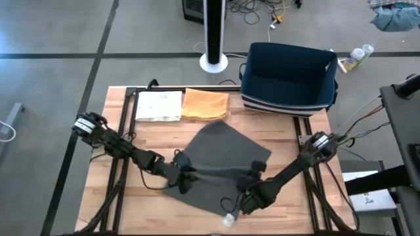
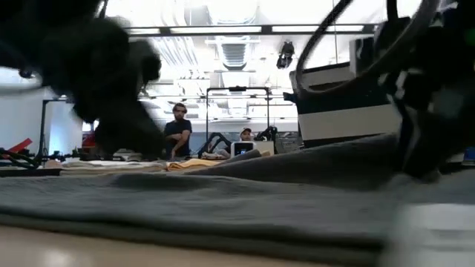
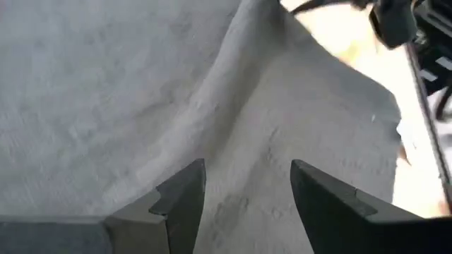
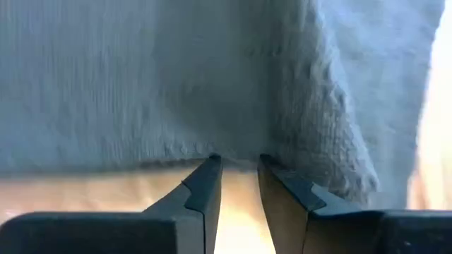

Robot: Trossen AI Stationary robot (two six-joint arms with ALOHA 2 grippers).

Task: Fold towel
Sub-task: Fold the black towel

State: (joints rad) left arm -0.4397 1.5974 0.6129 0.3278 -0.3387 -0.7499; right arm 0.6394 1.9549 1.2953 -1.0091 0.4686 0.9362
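the left gripper (image 3: 247,204) stands wide, its two dark fingers (image 3: 185,201) spread over grey cloth with nothing pinched between them. in the high view it (image 1: 184,172) sits at the left edge of the grey towel (image 1: 220,167). the right gripper (image 4: 239,194) is narrow, its tips set right at the towel's hem (image 4: 191,152) with bare wood showing in the small gap, so it does not look to have the cloth yet. from above it (image 1: 252,190) lies at the towel's near right side.

the towel rests rumpled in the middle of the wooden table (image 1: 282,141), part of it already lapped over itself, with a raised ridge (image 3: 240,92) running away from the left fingers.

to do this step well, i judge each gripper should catch one layer only at its edge, low to the wood, before any lift. the left should close on the hem, not the ridge. both should then travel together, level, so the fold lands square.

beyond sit an orange cloth (image 1: 205,103), a white sheet (image 1: 159,105) and a navy bin (image 1: 289,77).
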